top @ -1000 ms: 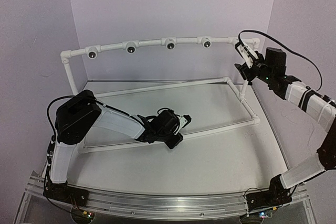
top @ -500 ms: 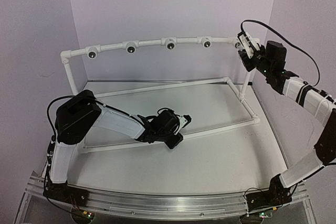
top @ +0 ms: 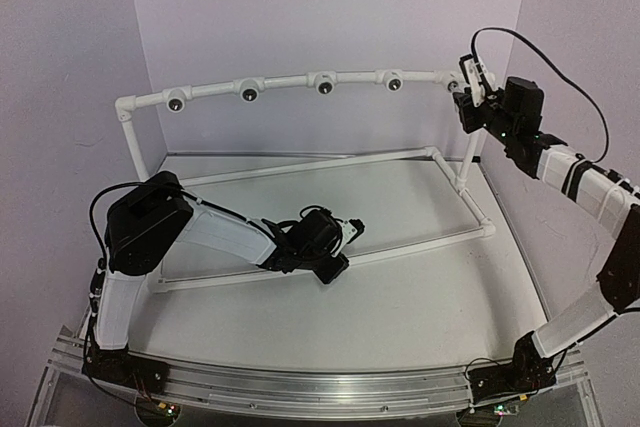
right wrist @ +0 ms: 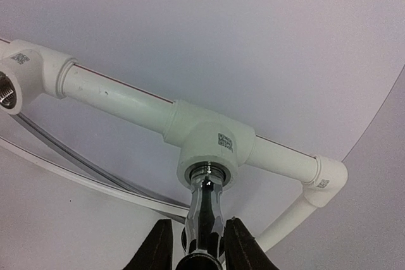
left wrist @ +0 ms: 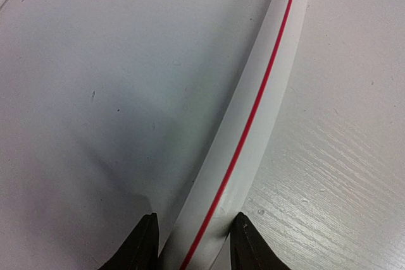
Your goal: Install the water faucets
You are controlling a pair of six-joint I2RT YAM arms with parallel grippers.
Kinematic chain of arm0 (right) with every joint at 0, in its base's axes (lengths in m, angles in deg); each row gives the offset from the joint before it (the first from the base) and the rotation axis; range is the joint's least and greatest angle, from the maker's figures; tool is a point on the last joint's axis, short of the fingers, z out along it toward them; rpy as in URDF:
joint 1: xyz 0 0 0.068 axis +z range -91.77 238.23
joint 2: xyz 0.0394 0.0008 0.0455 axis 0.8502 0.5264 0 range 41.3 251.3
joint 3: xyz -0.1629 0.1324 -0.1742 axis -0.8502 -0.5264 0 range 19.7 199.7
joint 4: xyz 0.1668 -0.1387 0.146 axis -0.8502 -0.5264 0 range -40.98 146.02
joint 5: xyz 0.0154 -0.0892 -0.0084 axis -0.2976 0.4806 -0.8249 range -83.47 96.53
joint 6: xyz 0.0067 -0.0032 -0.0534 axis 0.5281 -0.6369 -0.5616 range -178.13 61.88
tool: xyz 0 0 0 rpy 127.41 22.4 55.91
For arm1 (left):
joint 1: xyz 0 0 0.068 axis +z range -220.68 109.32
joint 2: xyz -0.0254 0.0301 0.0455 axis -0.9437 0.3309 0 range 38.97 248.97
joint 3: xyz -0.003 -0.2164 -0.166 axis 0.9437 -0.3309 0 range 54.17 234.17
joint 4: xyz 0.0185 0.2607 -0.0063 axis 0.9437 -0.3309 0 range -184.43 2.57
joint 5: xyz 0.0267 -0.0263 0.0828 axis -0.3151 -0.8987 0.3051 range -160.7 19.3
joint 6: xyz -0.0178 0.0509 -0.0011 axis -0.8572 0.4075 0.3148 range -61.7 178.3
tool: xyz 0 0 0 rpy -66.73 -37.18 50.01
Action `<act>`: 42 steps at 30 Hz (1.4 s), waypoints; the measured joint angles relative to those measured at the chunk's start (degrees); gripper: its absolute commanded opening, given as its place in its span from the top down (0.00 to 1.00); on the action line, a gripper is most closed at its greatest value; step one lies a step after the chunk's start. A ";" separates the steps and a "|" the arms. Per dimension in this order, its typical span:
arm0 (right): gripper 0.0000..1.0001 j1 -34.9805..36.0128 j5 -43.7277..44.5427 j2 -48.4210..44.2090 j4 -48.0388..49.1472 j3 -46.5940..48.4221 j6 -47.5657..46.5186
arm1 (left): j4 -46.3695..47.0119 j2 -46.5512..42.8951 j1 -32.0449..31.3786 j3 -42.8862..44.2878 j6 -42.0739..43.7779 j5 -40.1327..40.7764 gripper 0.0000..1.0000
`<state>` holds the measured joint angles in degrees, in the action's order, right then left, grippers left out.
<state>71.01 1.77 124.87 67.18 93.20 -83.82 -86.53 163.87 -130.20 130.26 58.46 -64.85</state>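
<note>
Gripping a shiny chrome faucet (right wrist: 205,210) from below, the right pincer (right wrist: 197,221) has its two black fingers (right wrist: 158,245) pressed against either side of the metal body, so it reads as clenched on that part. The faucet's upper end sits in the round mouth of a white tee fitting (right wrist: 209,140), and how deep it goes cannot be told. That tee belongs to the raised top rail (right wrist: 117,96) of the pipe frame, just beside the corner elbow (right wrist: 326,178), above the far right corner of the worktop (top: 410,292). From the overhead camera the faucet itself is too small to make out there, hidden among the pincer and its cable. Further along the same rail toward the far left corner hang four more fittings (top: 249,92) with dark openings, and the wrist view shows one of them with a threaded metal insert. The left pincer (top: 345,232) is down near the middle of the worktop, its fingers (left wrist: 142,248) closed on either side of a low pipe (left wrist: 269,86) that bears a thin red stripe and lies flat, slanting from the left edge toward the right edge. Both of its fingers touch the pipe's flanks
</note>
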 measured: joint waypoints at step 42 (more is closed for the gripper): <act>0.93 -7.93 -19.98 6.99 20.37 -4.72 127.49 | 0.07 0.00 0.02 0.02 -0.02 -0.28 1.00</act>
<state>63.08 -18.20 131.86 87.55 88.47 43.67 -86.46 163.87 -130.18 130.29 58.44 -65.14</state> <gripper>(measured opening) 0.166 0.376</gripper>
